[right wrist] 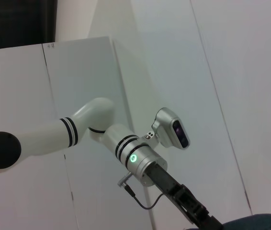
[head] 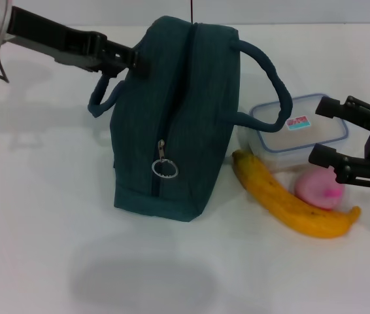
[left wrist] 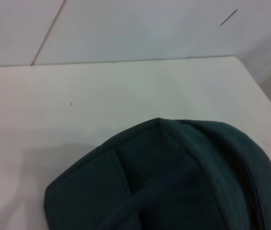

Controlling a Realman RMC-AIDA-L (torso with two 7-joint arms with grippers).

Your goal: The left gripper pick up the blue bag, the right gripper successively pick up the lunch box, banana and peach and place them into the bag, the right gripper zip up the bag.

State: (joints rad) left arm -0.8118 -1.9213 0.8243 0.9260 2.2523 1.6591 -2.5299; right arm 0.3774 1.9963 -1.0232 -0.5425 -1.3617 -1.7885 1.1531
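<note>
The blue bag (head: 165, 111) stands upright in the middle of the head view, a shadow lying apart from it on the table in front. Its zipper pull ring (head: 164, 169) dangles on the side. My left gripper (head: 131, 63) is open at the bag's top edge beside one handle (head: 100, 98). The left wrist view shows the bag's top (left wrist: 174, 177) close up. To the bag's right lie the clear lunch box (head: 302, 131) with a blue rim, the banana (head: 289, 204) and the pink peach (head: 319, 190). My right gripper (head: 327, 133) is open above the peach, level with the lunch box, holding nothing.
The white table (head: 41, 229) stretches to the left and front of the bag. The bag's second handle (head: 273, 85) arches over the lunch box. In the right wrist view the left arm (right wrist: 126, 153) reaches down toward a corner of the bag (right wrist: 265, 223).
</note>
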